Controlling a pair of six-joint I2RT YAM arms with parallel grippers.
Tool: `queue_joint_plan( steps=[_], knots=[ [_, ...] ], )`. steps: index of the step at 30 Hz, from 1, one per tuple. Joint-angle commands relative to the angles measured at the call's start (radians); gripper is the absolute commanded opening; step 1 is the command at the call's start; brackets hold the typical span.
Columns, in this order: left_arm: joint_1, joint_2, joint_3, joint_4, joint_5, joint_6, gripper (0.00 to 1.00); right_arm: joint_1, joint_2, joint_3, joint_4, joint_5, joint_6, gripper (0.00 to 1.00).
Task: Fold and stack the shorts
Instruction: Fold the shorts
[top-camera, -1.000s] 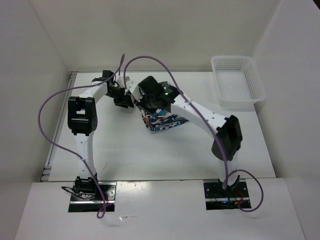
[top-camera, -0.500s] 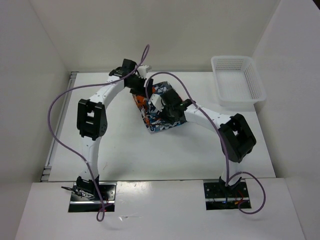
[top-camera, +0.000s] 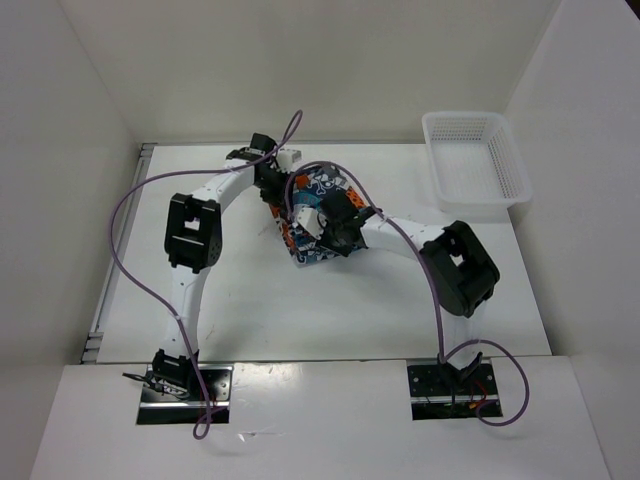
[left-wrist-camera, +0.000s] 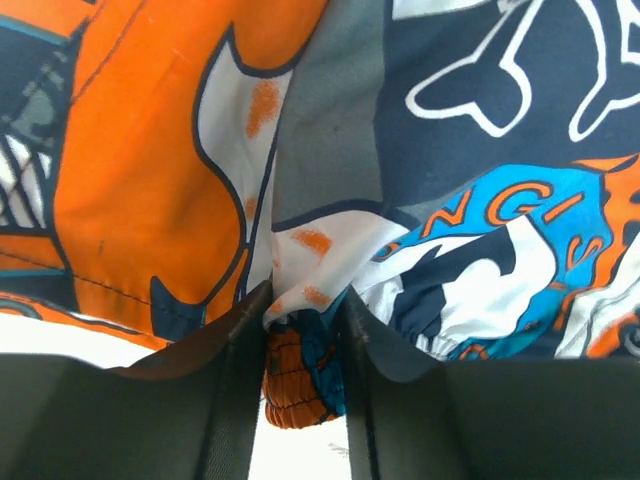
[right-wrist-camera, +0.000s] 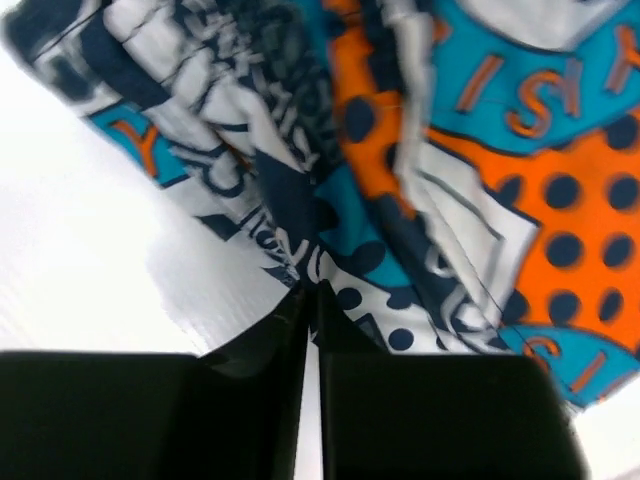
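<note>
The printed shorts (top-camera: 322, 190) lie in mid-table, with both grippers down at them. My left gripper (top-camera: 274, 188) is partly open, closing on a bunched orange and teal waistband fold, seen between its fingers in the left wrist view (left-wrist-camera: 303, 340); the shorts (left-wrist-camera: 420, 180) fill that view. My right gripper (top-camera: 318, 222) is shut on a thin edge of the shorts (right-wrist-camera: 420, 170), pinched at its fingertips (right-wrist-camera: 312, 296). The two grippers sit close together, the left one at the fabric's upper left, the right one at its lower middle.
A white mesh basket (top-camera: 474, 164) stands at the back right of the white table (top-camera: 230, 300). White walls close in the left, back and right. Purple cables loop over both arms.
Both grippers have moved to the right and farther apart. The right arm's elbow has drawn back and lower.
</note>
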Motion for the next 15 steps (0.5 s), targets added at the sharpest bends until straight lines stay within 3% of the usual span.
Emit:
queue_joint_plan(
  steps=[1, 3, 12, 14, 15],
  knots=[
    [-0.003, -0.002, 0.051, -0.003, -0.015, 0.005, 0.39, 0.036, 0.022, -0.011, -0.029, -0.087, -0.012, 0.05],
    [-0.003, 0.007, 0.071, -0.013, -0.025, 0.005, 0.39, 0.059, 0.022, -0.011, -0.042, -0.128, -0.012, 0.00],
    [-0.003, -0.002, 0.080, -0.013, -0.035, 0.005, 0.45, 0.137, -0.046, 0.061, -0.227, -0.364, -0.040, 0.00],
    [-0.003, -0.014, 0.065, -0.013, -0.025, 0.005, 0.49, 0.148, -0.076, 0.073, -0.236, -0.355, 0.011, 0.13],
    [-0.003, -0.026, 0.046, -0.013, -0.013, 0.005, 0.50, 0.148, -0.086, 0.090, -0.236, -0.324, 0.011, 0.32]
  ],
)
